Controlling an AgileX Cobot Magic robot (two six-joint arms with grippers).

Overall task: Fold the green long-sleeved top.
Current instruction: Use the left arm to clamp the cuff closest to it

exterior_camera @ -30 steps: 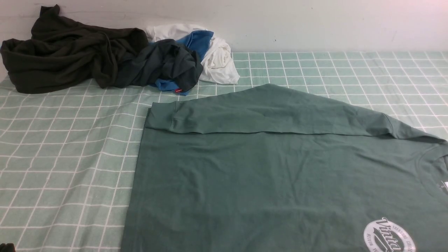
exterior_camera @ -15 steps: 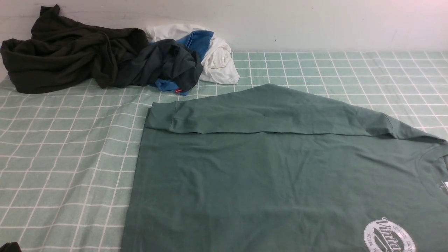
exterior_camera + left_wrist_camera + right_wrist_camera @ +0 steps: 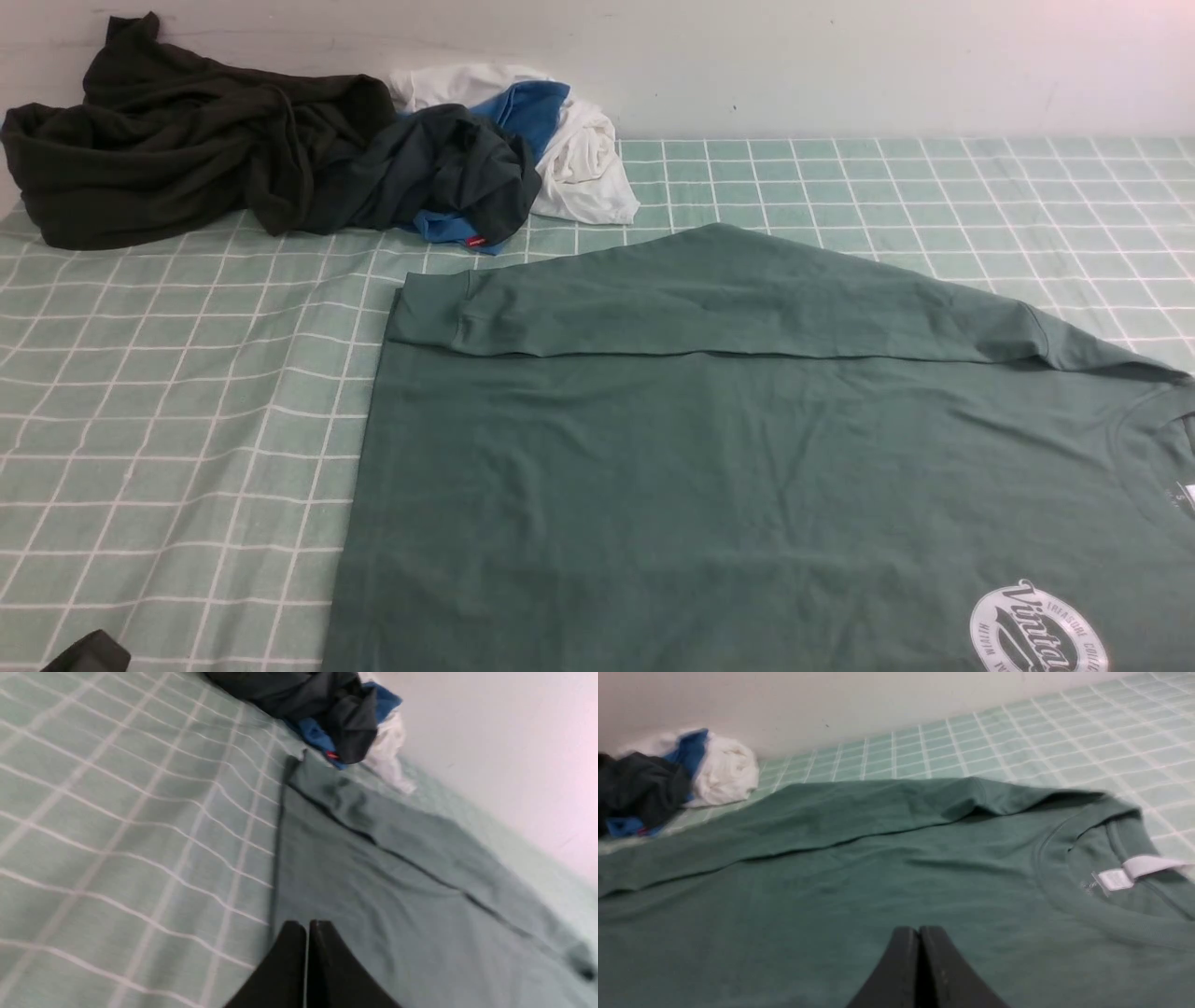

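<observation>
The green long-sleeved top (image 3: 728,485) lies flat on the checked cloth, neck (image 3: 1087,896) to the right and hem to the left. One sleeve (image 3: 728,299) is folded across its far side, cuff (image 3: 425,313) at the left. The white round logo (image 3: 1036,635) shows at the near right. My left gripper (image 3: 307,926) is shut and empty, hovering at the top's hem edge; only a dark bit of it (image 3: 89,653) shows in the front view. My right gripper (image 3: 919,931) is shut and empty above the chest, out of the front view.
A very dark olive-black garment (image 3: 168,140) is heaped at the far left by the wall. Beside it lies a pile of dark grey, blue and white clothes (image 3: 523,149). The pale mint checked cloth (image 3: 168,401) covers the table.
The dark bit of my left gripper at the front view's bottom left corner has come further into view, moving right and up. The top has not moved.
</observation>
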